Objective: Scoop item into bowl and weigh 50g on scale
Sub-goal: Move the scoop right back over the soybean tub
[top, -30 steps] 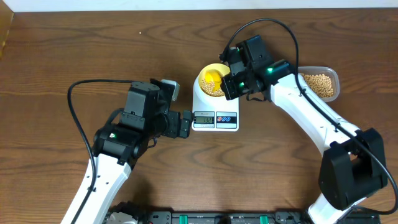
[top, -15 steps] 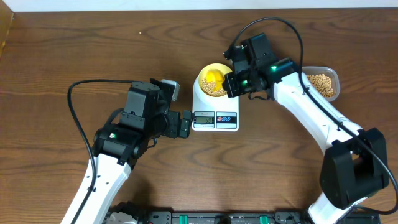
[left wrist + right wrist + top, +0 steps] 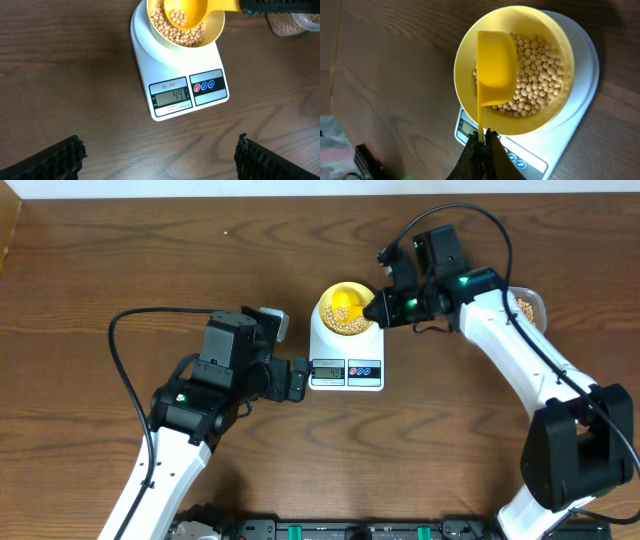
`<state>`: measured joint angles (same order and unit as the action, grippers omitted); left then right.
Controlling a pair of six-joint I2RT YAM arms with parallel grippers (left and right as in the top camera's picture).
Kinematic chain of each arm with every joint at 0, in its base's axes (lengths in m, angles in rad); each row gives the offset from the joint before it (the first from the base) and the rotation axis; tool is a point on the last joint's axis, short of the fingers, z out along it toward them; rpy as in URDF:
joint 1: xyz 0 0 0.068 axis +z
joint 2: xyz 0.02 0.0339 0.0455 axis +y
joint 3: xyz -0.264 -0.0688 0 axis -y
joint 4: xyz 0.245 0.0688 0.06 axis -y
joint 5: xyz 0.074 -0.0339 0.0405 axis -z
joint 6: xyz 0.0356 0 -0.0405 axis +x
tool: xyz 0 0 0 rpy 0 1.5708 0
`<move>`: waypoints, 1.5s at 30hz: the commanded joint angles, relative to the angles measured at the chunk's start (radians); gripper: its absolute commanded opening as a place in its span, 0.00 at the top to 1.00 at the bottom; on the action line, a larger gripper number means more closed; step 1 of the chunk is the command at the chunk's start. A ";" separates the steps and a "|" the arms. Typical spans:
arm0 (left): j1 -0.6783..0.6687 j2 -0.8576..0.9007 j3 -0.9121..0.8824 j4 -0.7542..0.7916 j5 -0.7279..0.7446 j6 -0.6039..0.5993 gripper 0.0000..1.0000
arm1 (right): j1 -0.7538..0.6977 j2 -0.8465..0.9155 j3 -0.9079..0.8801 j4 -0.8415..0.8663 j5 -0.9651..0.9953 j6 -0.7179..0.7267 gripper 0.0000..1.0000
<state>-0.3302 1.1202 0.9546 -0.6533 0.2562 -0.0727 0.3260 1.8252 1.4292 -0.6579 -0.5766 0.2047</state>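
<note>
The right gripper [image 3: 481, 146] is clamped on the thin handle of the bright yellow plastic scoop [image 3: 495, 70]. Just beyond it, the scoop's cup hangs over the small round pale yellow bowl [image 3: 563, 47] of tan round beans [image 3: 537, 80], which sits on the white rounded digital scale [image 3: 587, 65]. The left gripper [image 3: 159, 150], jaws wide apart, hovers before the scale. Its camera reads the display [image 3: 172, 96]: 49.

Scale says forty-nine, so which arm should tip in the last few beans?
Right. The right gripper holds the scoop over the bowl with beans in it; the left gripper sits open and empty, short of the scale.
</note>
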 commanded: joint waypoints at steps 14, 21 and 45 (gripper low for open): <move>-0.001 -0.004 -0.003 0.000 -0.007 0.016 0.02 | -0.105 0.005 -0.007 0.008 -0.182 0.053 0.99; -0.001 -0.004 -0.003 0.000 -0.007 0.016 0.02 | -0.153 -0.019 -0.007 0.006 -0.220 0.053 0.99; -0.001 -0.004 -0.003 0.000 -0.007 0.016 0.02 | -0.521 -0.273 -0.007 -0.304 0.054 -0.037 0.99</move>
<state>-0.3302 1.1202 0.9546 -0.6533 0.2562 -0.0727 -0.1577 1.5829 1.4242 -0.9501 -0.6056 0.1822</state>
